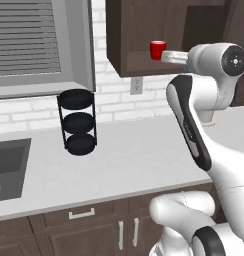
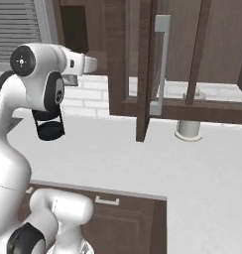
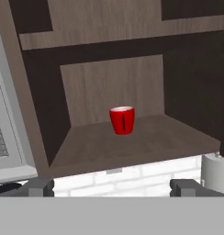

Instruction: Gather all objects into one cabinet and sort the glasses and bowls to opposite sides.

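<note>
A red mug (image 3: 122,120) stands upright at the centre of the hand view, on the shelf (image 3: 137,144) of the dark-wood cabinet (image 3: 36,87), set back from the shelf's front edge with bare shelf on both sides. In the left base view the same mug (image 1: 157,50) sits in the upper middle of the frame, at the open front of the cabinet (image 1: 128,35), just beside the white end of the arm reaching toward it. The pincer (image 3: 113,187) appears at the bottom of the hand view with its two dark tips wide apart and nothing between them: released, well short of the mug. In the right base view, a glass-paned door (image 2: 145,69) with a grey bar handle (image 2: 160,64) stands open at upper centre. On the grey surface (image 1: 124,160) below, a black three-tier rack (image 1: 78,121) stands left of centre in the left base view, and a sink (image 1: 9,167) lies at the left edge. A pale cylindrical holder (image 2: 188,126) stands on the surface right of centre in the right base view.
</note>
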